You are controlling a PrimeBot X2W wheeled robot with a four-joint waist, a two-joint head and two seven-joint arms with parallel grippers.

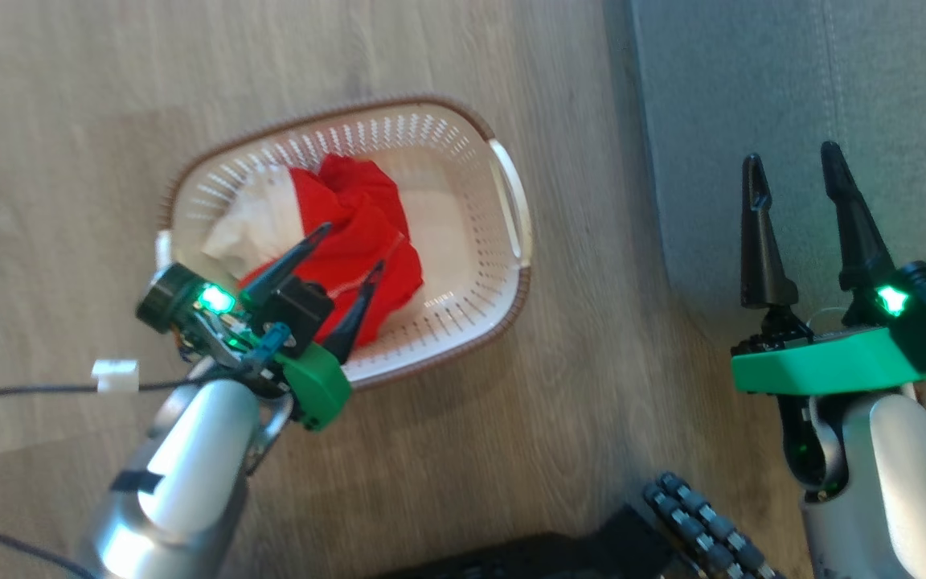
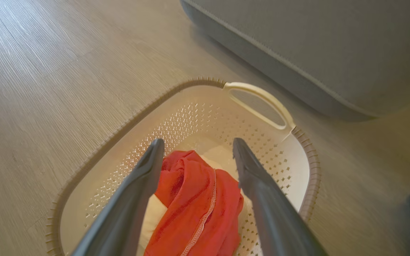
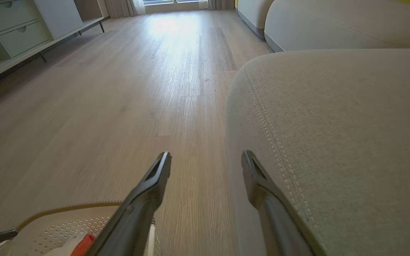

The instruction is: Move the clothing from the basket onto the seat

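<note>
Lying crumpled in the middle of the basket (image 1: 463,137), the clothing (image 1: 354,233) is a soft heap of bright red fabric, with a white panel at one side and a pale stitched hem along one ridge. It looks light and limp, so it should sag and drape rather than keep a shape. A pinch on the raised red fold where the cloth bunches thickest seems the surest hold, since a thin edge could slip free.

The basket is stiff cream plastic, oval, with perforated walls, a brown woven-look rim and a white handle (image 1: 514,189). It stands on a pale wood-grain floor (image 1: 69,121) beside the seat (image 1: 792,88), a grey-green upholstered cushion with a rounded corner and double stitching.

The left jaws are spread wide, one on either side of the red bundle, gripping nothing; whether they touch it I cannot tell. The right jaws are spread too, empty, above the seat's edge.
</note>
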